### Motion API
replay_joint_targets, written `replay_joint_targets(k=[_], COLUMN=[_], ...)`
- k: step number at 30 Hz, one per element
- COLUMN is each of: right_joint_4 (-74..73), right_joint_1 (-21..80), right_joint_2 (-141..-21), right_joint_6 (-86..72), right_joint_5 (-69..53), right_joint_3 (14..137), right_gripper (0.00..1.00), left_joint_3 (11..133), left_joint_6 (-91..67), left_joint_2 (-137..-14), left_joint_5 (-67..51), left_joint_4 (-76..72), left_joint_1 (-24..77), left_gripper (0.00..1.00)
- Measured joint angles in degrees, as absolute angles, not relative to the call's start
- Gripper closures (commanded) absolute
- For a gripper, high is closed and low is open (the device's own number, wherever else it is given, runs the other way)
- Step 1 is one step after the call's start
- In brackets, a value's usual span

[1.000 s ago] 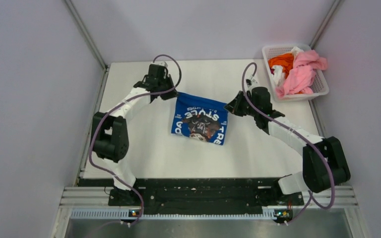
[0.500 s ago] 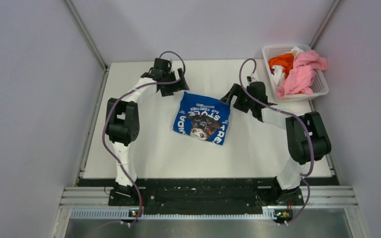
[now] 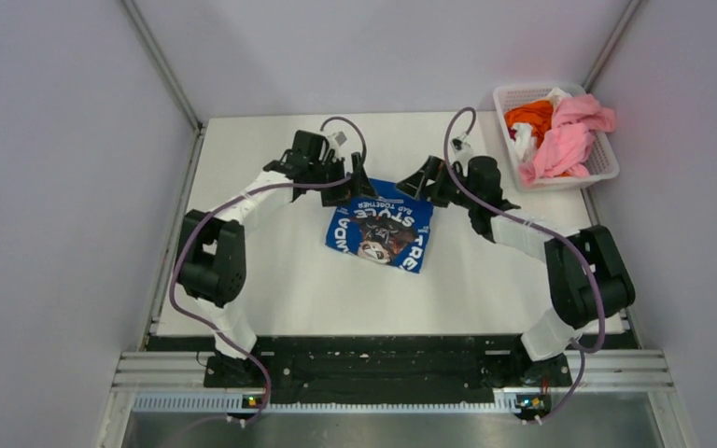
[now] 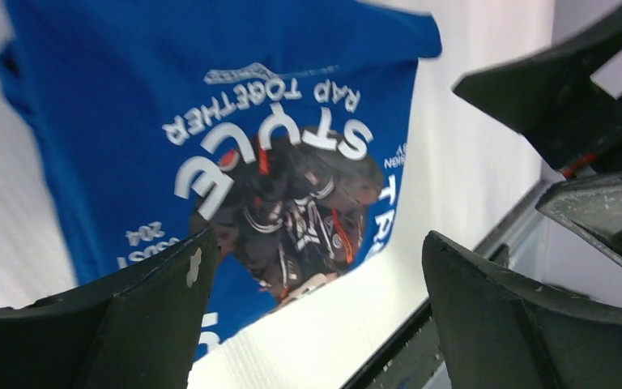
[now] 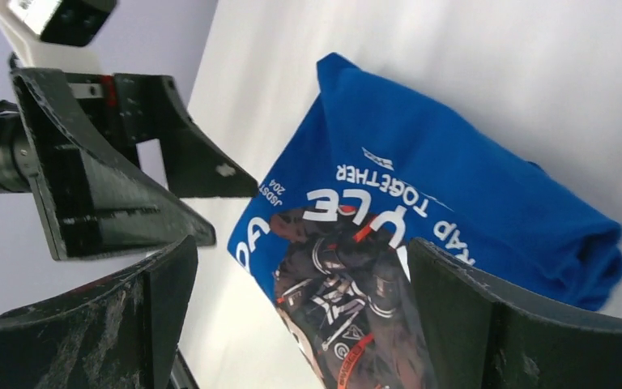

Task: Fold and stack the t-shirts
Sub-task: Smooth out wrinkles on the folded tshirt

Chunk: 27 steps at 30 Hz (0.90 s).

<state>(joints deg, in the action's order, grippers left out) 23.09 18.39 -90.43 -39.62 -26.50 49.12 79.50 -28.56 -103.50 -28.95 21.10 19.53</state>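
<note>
- In the top view, the blue t-shirt (image 3: 380,224) lies as a compact folded packet in the middle of the worktop (image 3: 280,280), print side up and slightly askew.
- The left fingers (image 3: 355,177) hang over its far left corner and the right fingers (image 3: 420,180) over its far right corner. Both pairs are spread wide and carry nothing.
- The pink t-shirt (image 3: 565,135), orange t-shirt (image 3: 529,114) and white t-shirt (image 3: 523,142) sit bunched in the basket (image 3: 607,168) at the far right corner, so the work appears to be on the first garment only.
- In the left wrist view, the left fingers (image 4: 129,316) stand well apart, with the blue t-shirt (image 4: 210,81) lying flat beyond them. Its lettering and dark picture show in the gap, and no cloth sits between the pads. The right fingers (image 4: 567,113) show at the upper right.
- In the right wrist view, the right fingers (image 5: 518,324) gape just as wide above the blue t-shirt (image 5: 470,194), whose rolled edge shows on the right. The left fingers (image 5: 113,186) face them across the cloth.
- The step in hand looks like a further fold of the blue t-shirt. The next move probably calls for the left arm to move, still open, away from the far left corner toward the near left part of the shirt.
</note>
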Motion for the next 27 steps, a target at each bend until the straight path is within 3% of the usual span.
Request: replay_joint_targets(k=[5, 15, 22, 27], right_joint_4=[28.4, 31.1, 29.4, 22.5], right_joint_1=[19.1, 18.1, 18.2, 18.2], right_joint_2=[-97.8, -112.1, -111.9, -104.4], right_joint_6=[-42.1, -43.6, -42.3, -38.7], right_joint_5=[-29.2, -25.8, -27.1, -27.0], right_joint_3=[50.7, 55.3, 56.2, 56.0], right_gripper=[0.01, 0.01, 0.01, 0.01], left_joint_3=[74.0, 64.6, 59.0, 58.4], left_joint_6=[-29.9, -30.0, -30.1, -30.6], left_joint_2=[-103.9, -106.0, -100.5, -95.9], left_joint_5=[-33.8, -32.5, -29.8, -26.4], left_joint_4=[18.9, 17.8, 15.4, 18.2], left_joint_1=[20.5, 20.2, 21.9, 24.7], left_gripper=[0.01, 0.01, 0.01, 0.01])
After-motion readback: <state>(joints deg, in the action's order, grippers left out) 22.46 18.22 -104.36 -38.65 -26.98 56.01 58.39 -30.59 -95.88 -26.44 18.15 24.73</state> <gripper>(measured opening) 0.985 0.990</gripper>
